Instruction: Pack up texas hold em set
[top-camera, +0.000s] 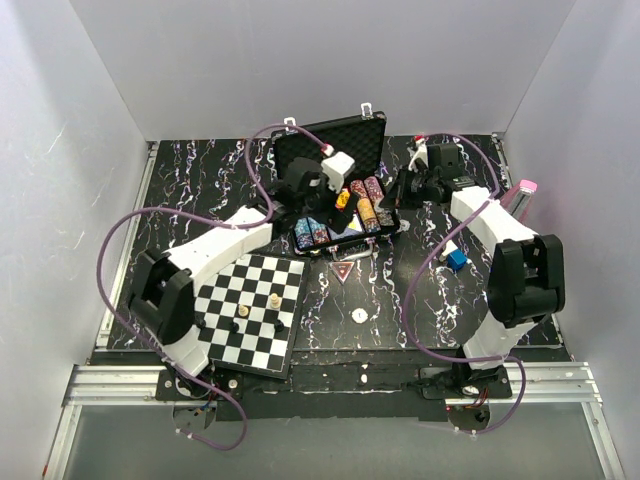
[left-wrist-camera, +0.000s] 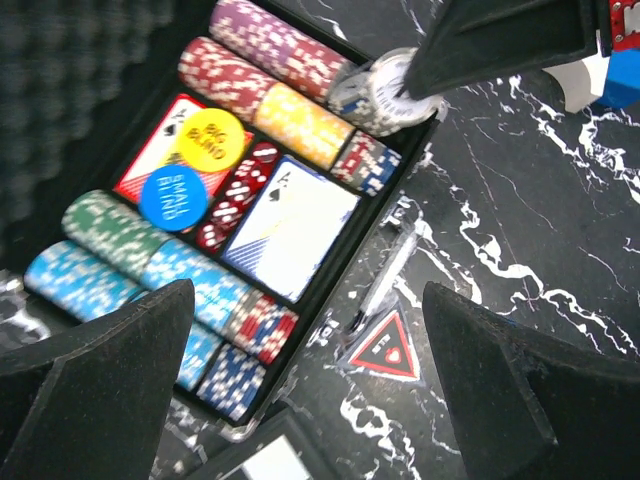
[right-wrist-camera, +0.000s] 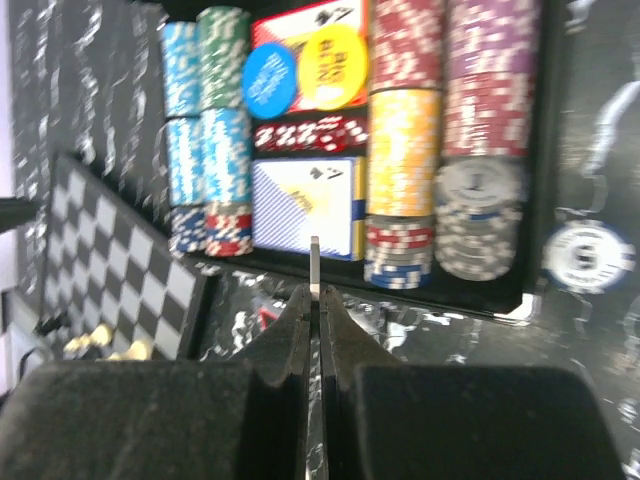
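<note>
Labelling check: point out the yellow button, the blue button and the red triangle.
yellow button (left-wrist-camera: 212, 138): left wrist view, face centre
blue button (left-wrist-camera: 173, 196): left wrist view, face centre
red triangle (left-wrist-camera: 383, 345): left wrist view, its middle

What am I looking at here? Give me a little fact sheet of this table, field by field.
case: black, open, lid up
in the case: rows of coloured chips, blue card deck, red dice, yellow button, blue button
loose on table: red triangle token, white disc
beside the case: chessboard with pieces
left fingers: open, above the case
right fingers: shut, by the white chips
</note>
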